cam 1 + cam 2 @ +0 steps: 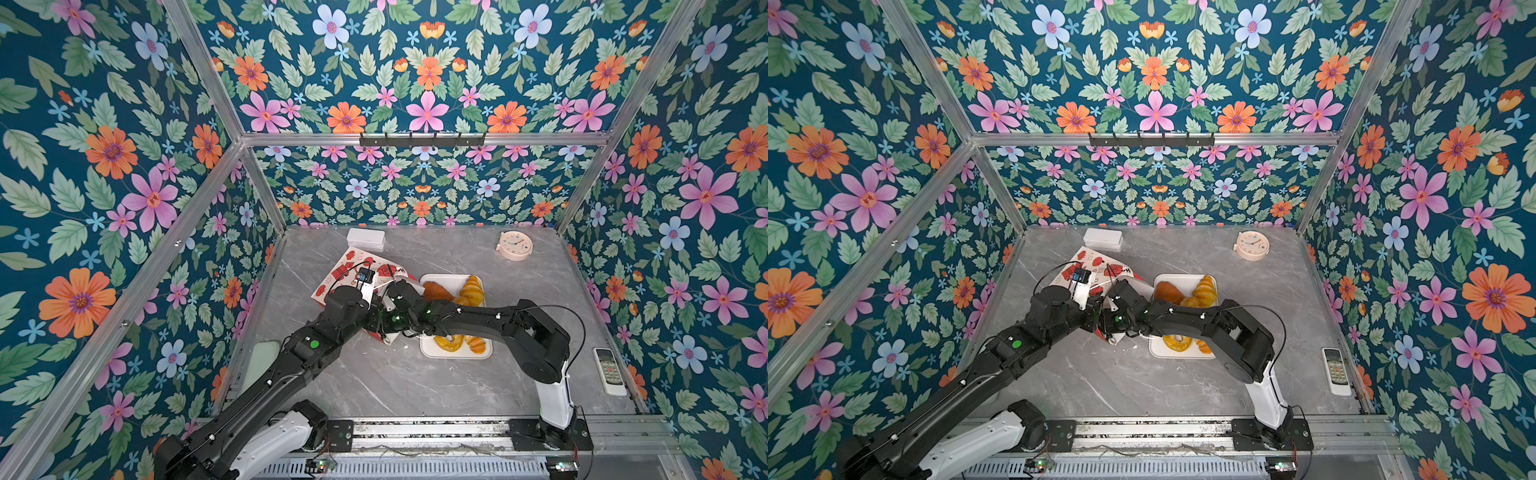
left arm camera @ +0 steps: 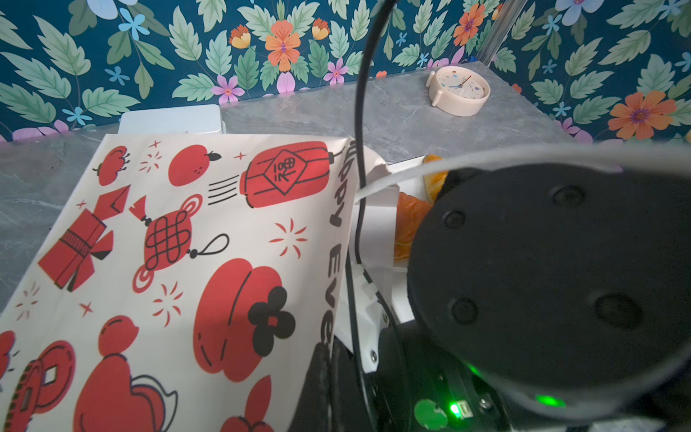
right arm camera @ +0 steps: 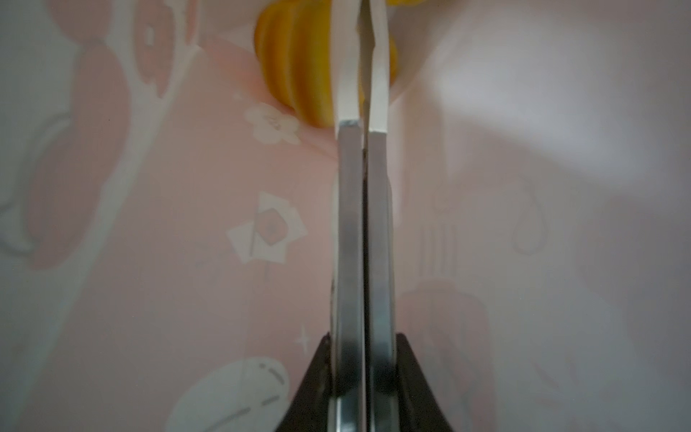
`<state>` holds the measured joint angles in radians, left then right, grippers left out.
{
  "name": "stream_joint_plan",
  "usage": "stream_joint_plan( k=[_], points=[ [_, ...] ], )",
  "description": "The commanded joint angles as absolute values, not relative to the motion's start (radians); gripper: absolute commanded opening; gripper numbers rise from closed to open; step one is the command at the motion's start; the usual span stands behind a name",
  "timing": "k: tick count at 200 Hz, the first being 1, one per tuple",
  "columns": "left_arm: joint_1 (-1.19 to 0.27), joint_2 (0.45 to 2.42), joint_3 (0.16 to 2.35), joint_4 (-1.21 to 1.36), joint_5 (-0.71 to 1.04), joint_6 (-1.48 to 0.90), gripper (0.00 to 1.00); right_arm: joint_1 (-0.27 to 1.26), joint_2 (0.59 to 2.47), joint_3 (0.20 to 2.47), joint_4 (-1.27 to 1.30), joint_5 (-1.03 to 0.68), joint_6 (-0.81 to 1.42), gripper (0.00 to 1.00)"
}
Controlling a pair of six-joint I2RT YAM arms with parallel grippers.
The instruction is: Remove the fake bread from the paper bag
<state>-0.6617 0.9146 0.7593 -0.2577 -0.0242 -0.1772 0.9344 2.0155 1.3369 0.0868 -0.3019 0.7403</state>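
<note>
- Nearest, at the bottom of both top views, the left arm [image 1: 291, 353] comes in from the lower left. The right arm [image 1: 478, 320] reaches leftward from the lower right over the grey desk [image 1: 374, 386].
- Under the right arm sits a white tray [image 1: 428, 354]. At least four pieces of fake bread [image 1: 449, 343] lie on it, already out: a ring doughnut and a croissant at its near end, a brown loaf and a croissant at its far end.
- Just left of the tray, the paper bag [image 1: 349, 270] is tipped over with its printed face up. Its mouth faces the tray and its closed end points to the upper left.
- The left hand [image 1: 379, 296] is clenched at the bag's mouth. The contact is hidden, so I cannot tell whether it pinches paper.
- The right hand [image 3: 362, 22] is inside the bag, its fingers [image 3: 349, 224] pressed together.
- Deepest in, at the top centre of the right wrist view, one yellow ridged piece lies straight ahead of those fingertips.
  - It spreads to both sides of the fingertips, its ridges running along the fingers.
  - Whether a ridge is actually nipped cannot be told.
- The left arm is clearly the nearer. Drawing the piece out would likely mean backing along the bag's length toward the tray.
</note>
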Motion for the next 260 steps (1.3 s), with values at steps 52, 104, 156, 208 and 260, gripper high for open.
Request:
stream_joint_plan(
  k=[52,104,156,208,260],
  points=[
    [-0.663,0.900,0.746,-0.219,-0.017,-0.190,0.00,0.926,1.912,1.235,0.133,-0.243,0.725,0.00],
    [-0.663,0.906,0.754,-0.227,-0.041,-0.184,0.00,0.922,1.780,1.130,0.077,-0.214,0.708,0.00],
    [-0.662,0.917,0.757,-0.226,-0.043,-0.183,0.00,0.914,1.739,1.133,0.002,-0.241,0.677,0.00],
    [-0.663,0.950,0.763,-0.202,-0.014,-0.181,0.00,0.915,1.831,1.259,-0.031,-0.342,0.677,0.22],
    [-0.663,0.967,0.763,-0.196,0.016,-0.179,0.00,0.906,1.889,1.326,-0.100,-0.400,0.674,0.32]
  ],
)
